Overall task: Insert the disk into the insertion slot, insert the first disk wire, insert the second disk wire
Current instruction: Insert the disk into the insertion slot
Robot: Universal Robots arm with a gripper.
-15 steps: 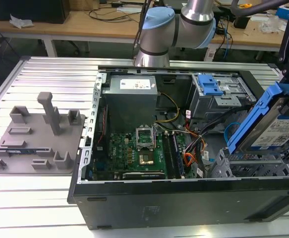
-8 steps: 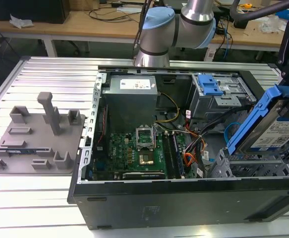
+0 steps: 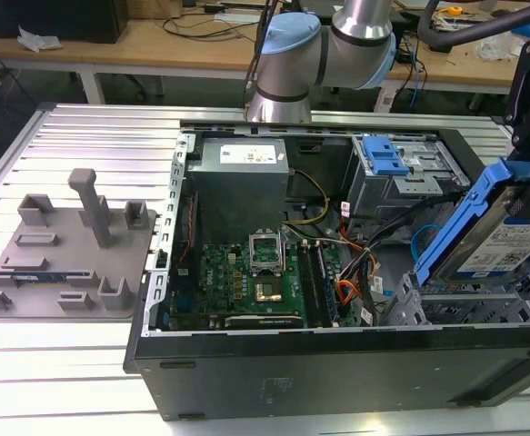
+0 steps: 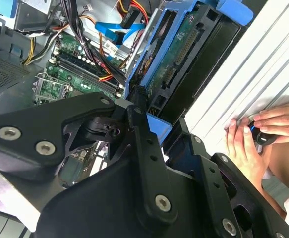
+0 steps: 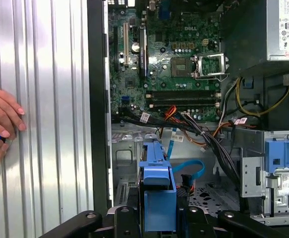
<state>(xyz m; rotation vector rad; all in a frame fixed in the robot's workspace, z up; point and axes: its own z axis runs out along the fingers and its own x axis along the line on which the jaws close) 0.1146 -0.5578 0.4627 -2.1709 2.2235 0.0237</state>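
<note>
While the gripper (image 5: 159,220) has its jaws clenched on the blue carrier frame of the disk (image 3: 505,241), step one is in hand: disk not yet in the insertion slot (image 3: 465,304). Disk hangs tilted, with the end toward the exterior view's right high, just above the slot. The slot sits in the PC case's (image 3: 337,372) near corner on the exterior view's right. Can't tell if the low end touches the cage. My read: seating it calls for levelling the disk to the wide low opening, squaring it with the cage, then a straight slide that clears the black cable bundle (image 5: 208,139) beside it. Both wire steps look undone, as the blue data cable (image 5: 189,167) lies loose on the case floor near the carrier. Exterior view gives the tilt, the label face, the grey drive bay with blue latch (image 3: 387,163) toward the case's far edge, and a grey fixture plate (image 3: 65,245) outside the case on the exterior view's left. Second wrist view adds the disk's underside: green circuit board and connector row. Both wrist views catch a person's hand (image 4: 246,151) on the ribbed aluminium table (image 5: 50,99) just outside the case wall. First wrist view lays out the motherboard (image 5: 169,59).
</note>
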